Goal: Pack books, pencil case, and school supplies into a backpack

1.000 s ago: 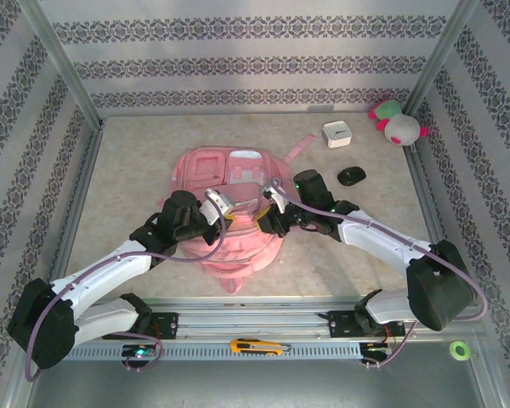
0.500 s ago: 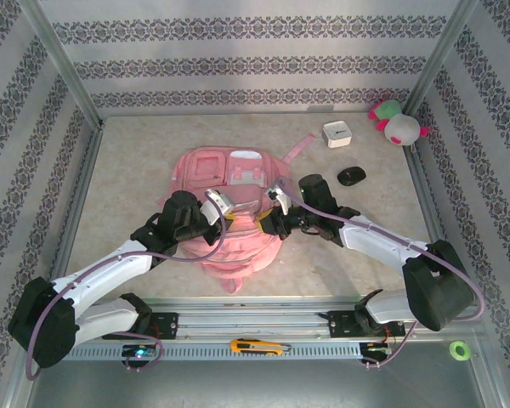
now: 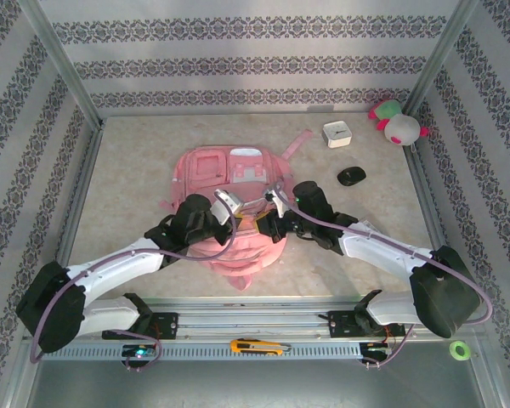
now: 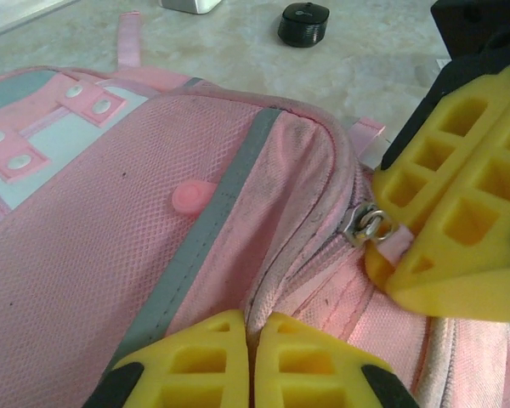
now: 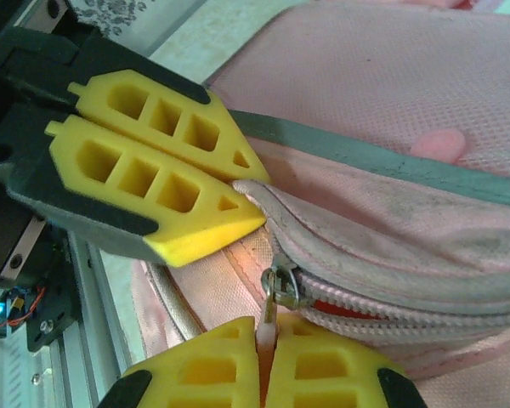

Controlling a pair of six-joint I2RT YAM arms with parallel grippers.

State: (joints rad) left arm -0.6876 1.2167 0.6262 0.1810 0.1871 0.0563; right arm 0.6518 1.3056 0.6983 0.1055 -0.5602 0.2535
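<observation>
Since a second ago both arms have crept in over the backpack (image 3: 229,166); the right end effector (image 3: 265,223), then a little apart, is now pressed together on the zipper pull (image 5: 276,289), pinching its pale pink tab. The left end effector (image 3: 243,221) has slid right and sits just beside it, fingers closed on a fold of the bag's rim next to the zip. The bag's upper-right strap lies slightly farther from the white box (image 3: 337,134) than before. The backpack lies flat mid-worktop (image 3: 136,170), front face up. The zip teeth right of the metal slider are parted; what is inside cannot be told. The fabric is soft pink mesh weave with a grey band, a round pink snap, white patches with pink tabs, and dark scuffs near the seam. The end effector fingers are yellow, blocky, with square cut-outs and black backs. A black computer mouse (image 3: 351,176), glossy and oval, sits right of the bag; a pink-and-green plush toy (image 3: 398,123) sits in the far right corner.
</observation>
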